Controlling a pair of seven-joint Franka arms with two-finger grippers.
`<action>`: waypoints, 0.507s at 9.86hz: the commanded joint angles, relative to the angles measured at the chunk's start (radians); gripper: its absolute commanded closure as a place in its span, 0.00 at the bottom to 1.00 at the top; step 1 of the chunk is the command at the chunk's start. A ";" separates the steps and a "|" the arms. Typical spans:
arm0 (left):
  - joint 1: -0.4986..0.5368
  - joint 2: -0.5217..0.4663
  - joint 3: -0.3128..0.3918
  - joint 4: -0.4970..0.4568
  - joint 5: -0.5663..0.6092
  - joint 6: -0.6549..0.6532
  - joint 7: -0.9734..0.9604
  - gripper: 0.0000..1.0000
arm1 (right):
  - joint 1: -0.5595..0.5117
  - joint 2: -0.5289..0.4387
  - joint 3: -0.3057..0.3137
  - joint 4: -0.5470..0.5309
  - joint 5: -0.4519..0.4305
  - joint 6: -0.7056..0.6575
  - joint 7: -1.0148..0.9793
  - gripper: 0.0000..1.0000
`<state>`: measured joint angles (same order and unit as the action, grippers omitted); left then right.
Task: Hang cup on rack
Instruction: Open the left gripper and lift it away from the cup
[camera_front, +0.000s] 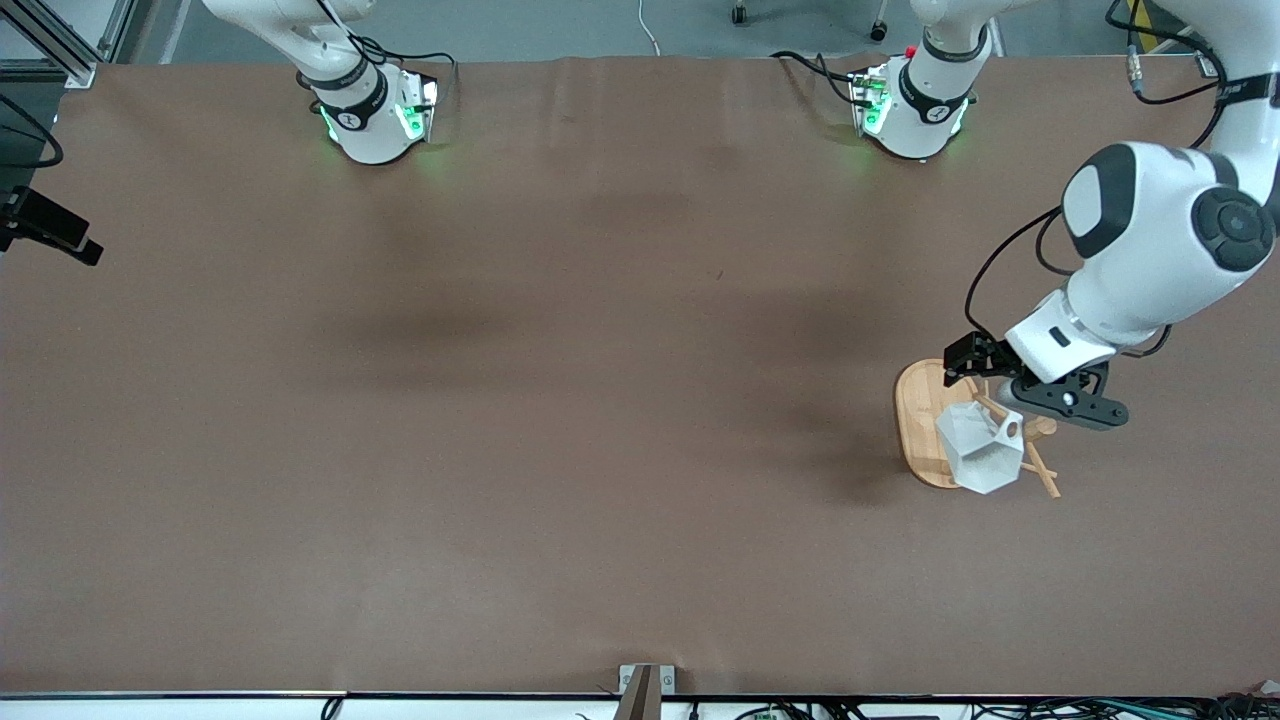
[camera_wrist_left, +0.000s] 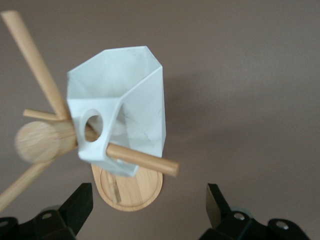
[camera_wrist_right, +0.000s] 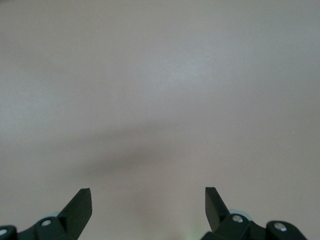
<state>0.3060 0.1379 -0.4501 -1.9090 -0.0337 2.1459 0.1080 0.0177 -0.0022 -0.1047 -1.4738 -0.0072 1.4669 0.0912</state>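
Cup (camera_wrist_left: 127, 95), white, faceted, pierced handle

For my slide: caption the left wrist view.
White faceted cup hangs by its handle on bamboo rack peg; open left gripper nearby.

white cup (camera_front: 978, 452), light bamboo rack (camera_front: 915, 415)
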 joint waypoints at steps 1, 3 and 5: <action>-0.002 -0.131 0.002 -0.024 0.000 -0.108 -0.027 0.00 | -0.008 0.005 0.003 0.013 -0.007 -0.010 -0.008 0.00; -0.011 -0.178 0.040 0.065 0.001 -0.281 -0.022 0.00 | -0.008 0.005 0.003 0.017 -0.010 -0.011 -0.011 0.00; -0.086 -0.214 0.112 0.140 -0.012 -0.450 -0.039 0.00 | -0.010 0.007 0.003 0.023 -0.016 -0.005 -0.011 0.00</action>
<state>0.2694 -0.0783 -0.3758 -1.7990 -0.0351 1.7776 0.0891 0.0166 -0.0012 -0.1052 -1.4719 -0.0077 1.4689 0.0904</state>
